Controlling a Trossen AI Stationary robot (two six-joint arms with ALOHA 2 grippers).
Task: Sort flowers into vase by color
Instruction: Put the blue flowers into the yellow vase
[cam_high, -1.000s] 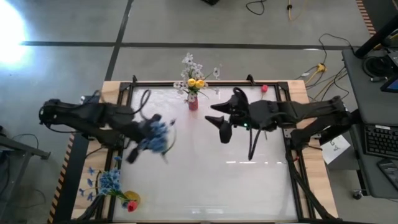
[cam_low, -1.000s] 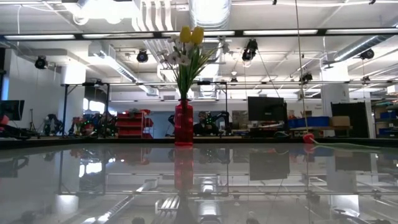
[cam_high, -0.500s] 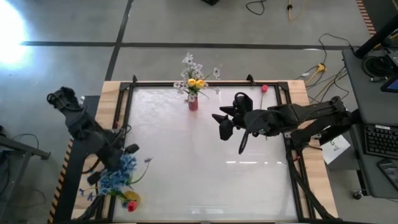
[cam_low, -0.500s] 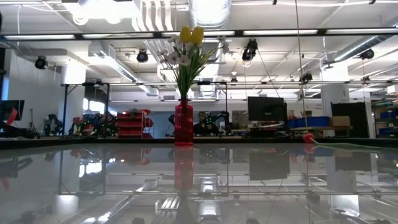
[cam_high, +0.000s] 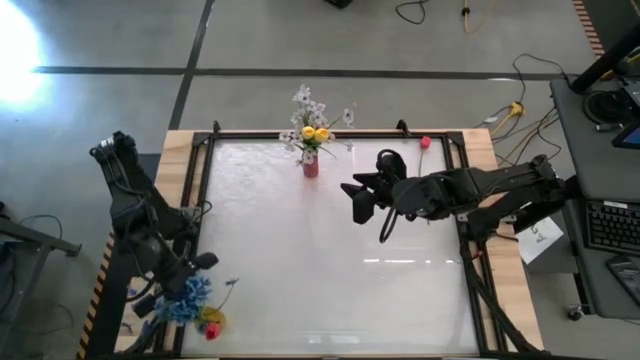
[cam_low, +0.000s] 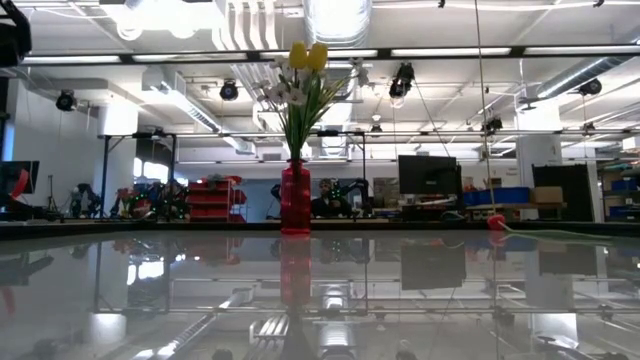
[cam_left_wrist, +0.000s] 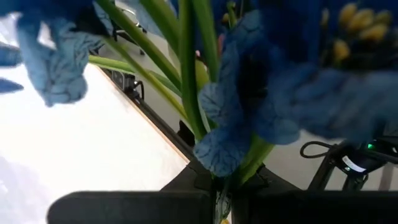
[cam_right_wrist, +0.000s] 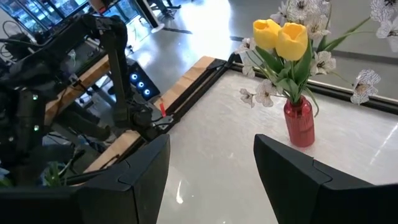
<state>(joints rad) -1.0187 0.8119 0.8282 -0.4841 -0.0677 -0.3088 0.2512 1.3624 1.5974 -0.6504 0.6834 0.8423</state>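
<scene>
At the table's near-left corner, the left gripper (cam_high: 186, 290) is clamped on blue cluster flowers (cam_high: 190, 298), likely for vase sorting. The right gripper (cam_right_wrist: 210, 168) hovers mid-table, fingers apart, facing the small red glass vase (cam_high: 311, 165) of yellow and white flowers.

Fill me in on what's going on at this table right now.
A two-armed robot is sorting artificial flowers. The left hand is down at the table's near-left corner, in a bunch of blue flowers beside a pink-red bud. The right hand, open and empty, hovers over the middle of the table. A red vase at the far edge already holds yellow buds and white sprays. Another pink-red bud lies at the far-right edge.
</scene>
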